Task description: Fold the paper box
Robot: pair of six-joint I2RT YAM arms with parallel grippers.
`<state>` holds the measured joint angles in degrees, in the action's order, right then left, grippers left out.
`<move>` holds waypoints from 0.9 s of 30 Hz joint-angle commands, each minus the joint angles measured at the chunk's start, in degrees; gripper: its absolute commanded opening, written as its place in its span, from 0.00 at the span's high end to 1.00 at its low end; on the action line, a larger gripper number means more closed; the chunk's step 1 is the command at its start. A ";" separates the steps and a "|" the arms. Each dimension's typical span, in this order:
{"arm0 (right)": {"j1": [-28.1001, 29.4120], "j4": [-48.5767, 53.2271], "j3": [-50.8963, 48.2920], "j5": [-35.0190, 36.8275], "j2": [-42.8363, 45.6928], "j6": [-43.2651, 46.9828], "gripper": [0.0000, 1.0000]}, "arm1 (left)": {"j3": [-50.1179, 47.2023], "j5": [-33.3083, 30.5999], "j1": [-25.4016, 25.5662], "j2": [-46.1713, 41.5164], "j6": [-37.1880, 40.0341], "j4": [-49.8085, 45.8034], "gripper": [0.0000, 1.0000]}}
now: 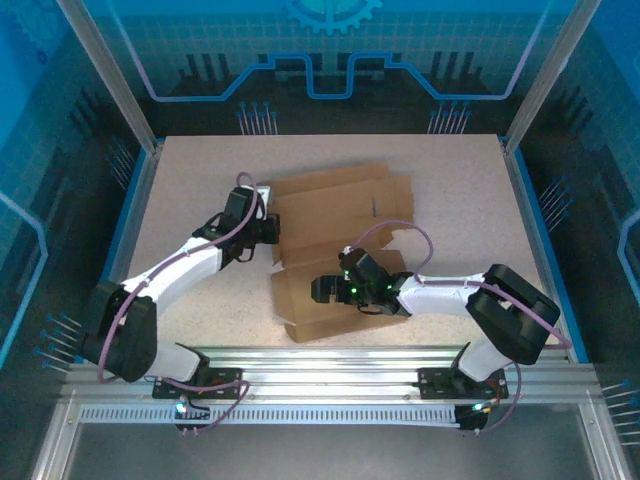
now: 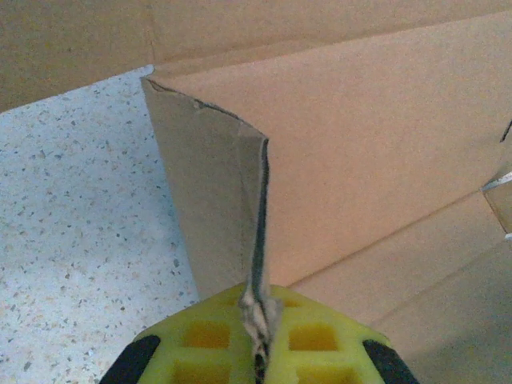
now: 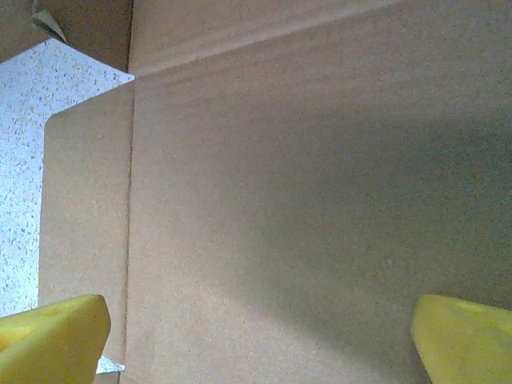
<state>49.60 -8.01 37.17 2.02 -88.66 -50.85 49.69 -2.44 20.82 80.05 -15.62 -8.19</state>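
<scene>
The paper box [image 1: 340, 200] is a brown cardboard blank lying mostly flat in the middle of the table. My left gripper [image 1: 268, 228] is at its left edge. In the left wrist view the yellow fingers [image 2: 316, 340] of this gripper [image 2: 260, 348] are shut on a side flap [image 2: 216, 200], which stands upright from the panel [image 2: 360, 144]. My right gripper [image 1: 325, 290] hovers over the box's near panel. Its yellow fingertips [image 3: 52, 340] stand wide apart, open, with only the flat cardboard [image 3: 280, 176] below them.
The speckled white table [image 1: 200, 170] has bare room left and right of the box. An aluminium rail [image 1: 320, 360] runs along the near edge. Blue transparent walls and metal posts [image 1: 120, 90] enclose the sides and back.
</scene>
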 commanded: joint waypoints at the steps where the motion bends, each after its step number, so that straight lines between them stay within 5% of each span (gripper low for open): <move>1: 0.52 4.34 -2.58 2.85 -2.65 -2.34 0.01 | -5.62 2.21 3.53 -0.65 -2.03 -9.78 0.99; 27: 1.25 2.31 -6.07 6.16 -1.33 -6.63 0.01 | -15.85 -10.66 14.59 -6.72 -14.84 -16.93 0.96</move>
<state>50.50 -12.62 34.52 5.76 -87.83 -55.33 38.39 -17.39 33.41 70.37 -26.17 -5.17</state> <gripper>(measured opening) 0.989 0.060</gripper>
